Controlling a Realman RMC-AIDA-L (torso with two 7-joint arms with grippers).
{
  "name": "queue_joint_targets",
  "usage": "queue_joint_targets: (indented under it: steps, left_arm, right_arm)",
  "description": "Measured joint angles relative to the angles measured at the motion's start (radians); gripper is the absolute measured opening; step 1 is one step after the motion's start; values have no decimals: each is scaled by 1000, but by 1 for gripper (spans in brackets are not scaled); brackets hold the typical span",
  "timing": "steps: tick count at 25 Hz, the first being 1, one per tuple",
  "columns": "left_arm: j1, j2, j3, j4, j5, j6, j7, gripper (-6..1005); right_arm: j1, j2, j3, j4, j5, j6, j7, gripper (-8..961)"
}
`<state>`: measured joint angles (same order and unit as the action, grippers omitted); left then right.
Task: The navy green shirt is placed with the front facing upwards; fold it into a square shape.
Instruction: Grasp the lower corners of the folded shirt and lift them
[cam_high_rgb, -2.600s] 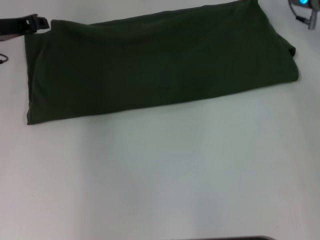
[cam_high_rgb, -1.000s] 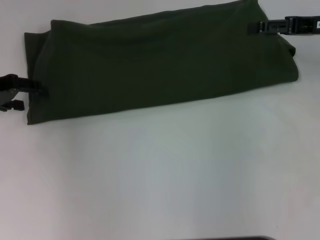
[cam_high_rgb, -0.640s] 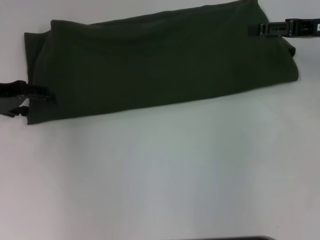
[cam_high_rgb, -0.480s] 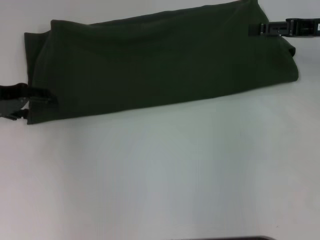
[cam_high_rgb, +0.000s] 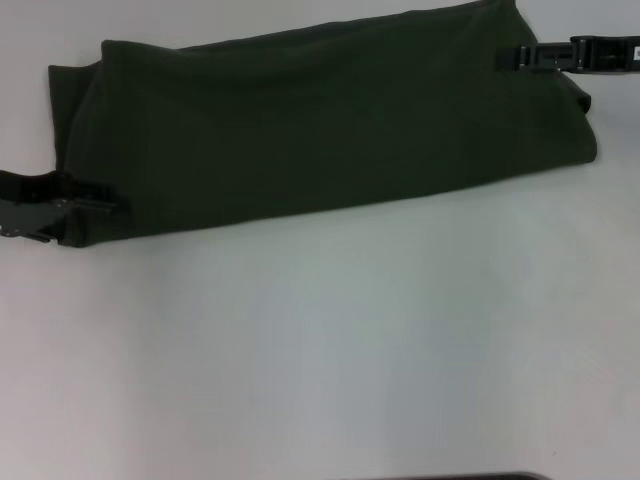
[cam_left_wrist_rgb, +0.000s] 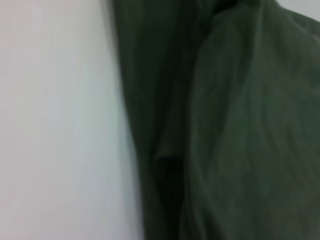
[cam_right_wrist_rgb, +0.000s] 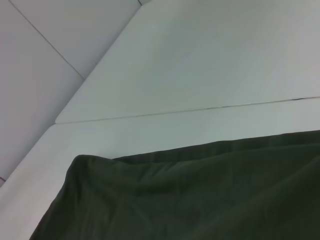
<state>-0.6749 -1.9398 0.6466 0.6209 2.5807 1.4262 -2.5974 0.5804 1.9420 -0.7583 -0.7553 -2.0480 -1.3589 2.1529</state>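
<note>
A dark green shirt (cam_high_rgb: 330, 125), folded into a long band with its plain side up, lies across the far part of a white table (cam_high_rgb: 330, 340) in the head view, tilted so its right end sits farther from the robot than its left. The left gripper (cam_high_rgb: 92, 198) comes in from the left edge at the band's near left corner, its dark fingertips lying over the cloth there; its jaws are spread wide, not yet pinching the fabric. The right gripper (cam_high_rgb: 512, 57) reaches in from the right edge at the band's far right end, its tip over the shirt's upper edge, and the state of its jaws cannot be told. The left wrist view shows layered folds of the shirt (cam_left_wrist_rgb: 235, 130) right beside bare tabletop, while the right wrist view shows the shirt's (cam_right_wrist_rgb: 200, 195) rumpled edge against the table (cam_right_wrist_rgb: 210, 65).
</note>
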Motion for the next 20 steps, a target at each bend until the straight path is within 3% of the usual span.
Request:
queue_joint_targets:
  steps: [5, 8, 13, 16, 17, 18, 20]
  left_arm:
    - [-3, 0, 5, 0, 29, -26, 1, 831]
    - [-5, 0, 6, -1, 45, -30, 4, 632]
    - [-6, 0, 19, -1, 55, -17, 8, 534]
    - [-6, 2, 22, 2, 53, 19, 18, 475]
    - [-7, 3, 20, 6, 50, 31, 21, 455]
    - [-7, 4, 18, 10, 48, 38, 22, 436]
    - [-6, 4, 15, 26, 45, 50, 22, 368]
  right_arm:
    - [-3, 0, 9, 1, 1, -7, 1, 931]
    - [-4, 0, 13, 1, 1, -8, 5, 930]
    - [-2, -5, 12, 1, -4, -11, 15, 928]
    - [3, -21, 5, -9, -73, -17, 62, 927]
    - [9, -41, 4, -17, -179, -21, 118, 927]
    - [9, -41, 4, -17, -179, -21, 118, 926]
    - [17, -65, 4, -19, -295, -38, 177, 926]
